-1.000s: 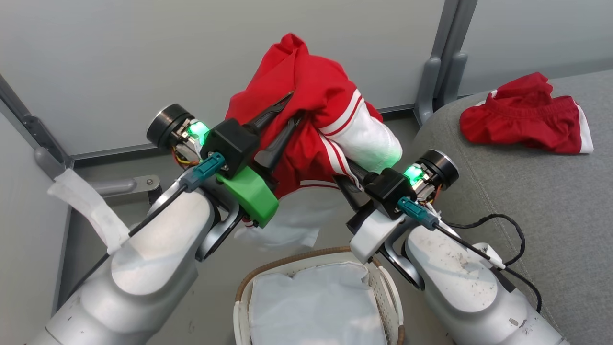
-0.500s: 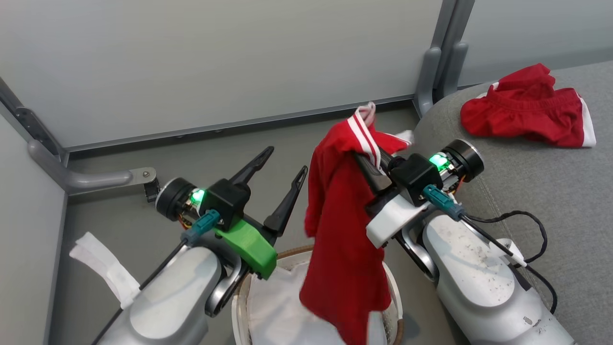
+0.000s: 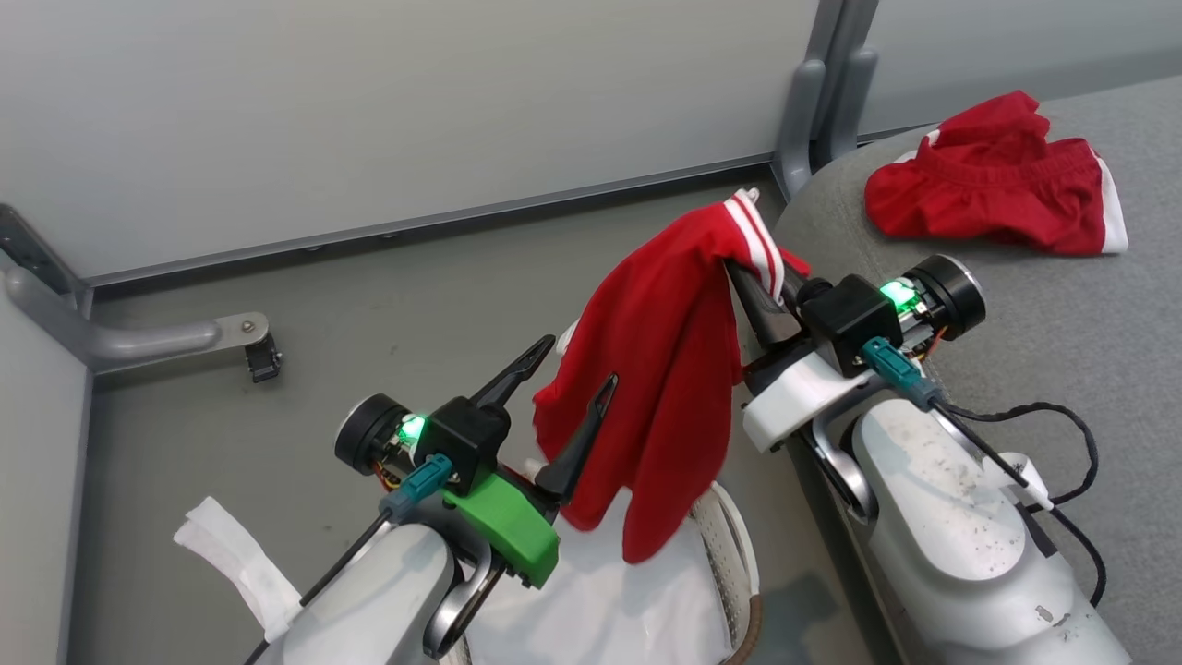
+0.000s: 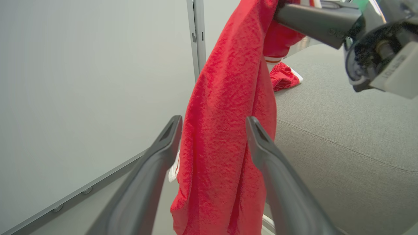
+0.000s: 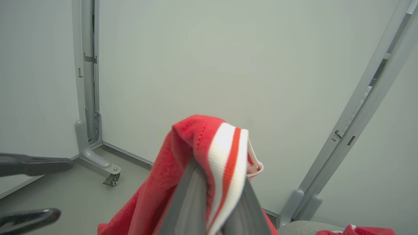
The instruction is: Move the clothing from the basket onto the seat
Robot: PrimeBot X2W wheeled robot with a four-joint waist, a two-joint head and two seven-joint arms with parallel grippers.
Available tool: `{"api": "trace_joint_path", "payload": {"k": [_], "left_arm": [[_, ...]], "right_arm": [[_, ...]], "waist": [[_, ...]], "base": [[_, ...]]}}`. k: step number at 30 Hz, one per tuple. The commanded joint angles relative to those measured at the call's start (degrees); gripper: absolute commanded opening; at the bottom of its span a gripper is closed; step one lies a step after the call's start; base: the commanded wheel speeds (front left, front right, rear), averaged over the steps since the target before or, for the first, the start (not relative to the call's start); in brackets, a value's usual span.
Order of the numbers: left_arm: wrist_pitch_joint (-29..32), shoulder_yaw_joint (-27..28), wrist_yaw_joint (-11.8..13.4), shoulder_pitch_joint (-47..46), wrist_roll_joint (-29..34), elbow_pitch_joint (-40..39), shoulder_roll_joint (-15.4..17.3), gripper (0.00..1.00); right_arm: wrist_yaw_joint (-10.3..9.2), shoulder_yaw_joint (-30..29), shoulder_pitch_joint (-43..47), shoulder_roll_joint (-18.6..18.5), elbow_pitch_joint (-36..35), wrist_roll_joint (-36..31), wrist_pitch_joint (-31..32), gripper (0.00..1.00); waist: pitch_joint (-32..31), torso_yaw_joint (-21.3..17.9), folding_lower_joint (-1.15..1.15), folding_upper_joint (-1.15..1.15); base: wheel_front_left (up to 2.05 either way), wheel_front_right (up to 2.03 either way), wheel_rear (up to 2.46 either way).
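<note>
Two red things show, and one is up in the air. Closest, at the bottom of the head view, sits the basket (image 3: 743,554) with its white liner (image 3: 609,600); I see no red left inside, but the arms hide part of it. Just above it is the left gripper (image 3: 582,360). Its two fingers are spread wide and hold nothing. The red cloth (image 3: 665,369) hangs right by them, and I cannot tell if it brushes them. It hangs long and loose, with its low end over the basket. Its top edge, the one with white stripes, is pinched tight in the right gripper (image 3: 750,288), whose fingers are closed on it. Just past that gripper starts the grey seat (image 3: 1062,314). Farther back on the seat lie the red shorts (image 3: 993,185), well apart from the cloth.

I think the step now is carrying the cloth from the basket to the seat. Next, the right arm needs to swing to its own side until the whole cloth is over the seat, held high so the tail does not catch the basket rim, then let go
</note>
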Motion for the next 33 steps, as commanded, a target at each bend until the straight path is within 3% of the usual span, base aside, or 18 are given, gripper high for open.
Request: {"api": "trace_joint_path", "payload": {"k": [1, 21, 27, 33], "left_arm": [[-0.2, 0.4, -0.2, 1.0, 0.8, -0.1, -0.3, 1.00], [-0.1, 1.9, -1.8, -1.4, 4.9, 0.8, -2.2, 1.00], [-0.1, 1.6, -2.2, -2.3, 5.5, 1.5, -2.8, 1.00], [-0.1, 1.2, -2.5, -3.0, 5.9, 1.6, -3.4, 1.00]], "right_arm": [[-0.08, -0.6, -0.1, -0.6, -0.3, -0.4, -0.3, 0.00], [-0.08, -8.8, 0.5, -2.7, -3.5, -1.9, -0.3, 0.00], [-0.08, -9.7, 0.2, -2.2, -3.8, -2.1, -0.3, 0.00], [-0.08, -11.0, -3.3, -3.8, -2.6, -2.9, -0.3, 0.00]], "waist": [[1.0, -1.6, 0.00, 0.60], [8.7, -20.6, 0.00, 0.60], [10.3, -21.8, 0.00, 0.60], [11.9, -20.0, 0.00, 0.60]], "base": [[0.00, 0.00, 0.00], [0.00, 0.00, 0.00], [0.00, 0.00, 0.00], [0.00, 0.00, 0.00]]}}
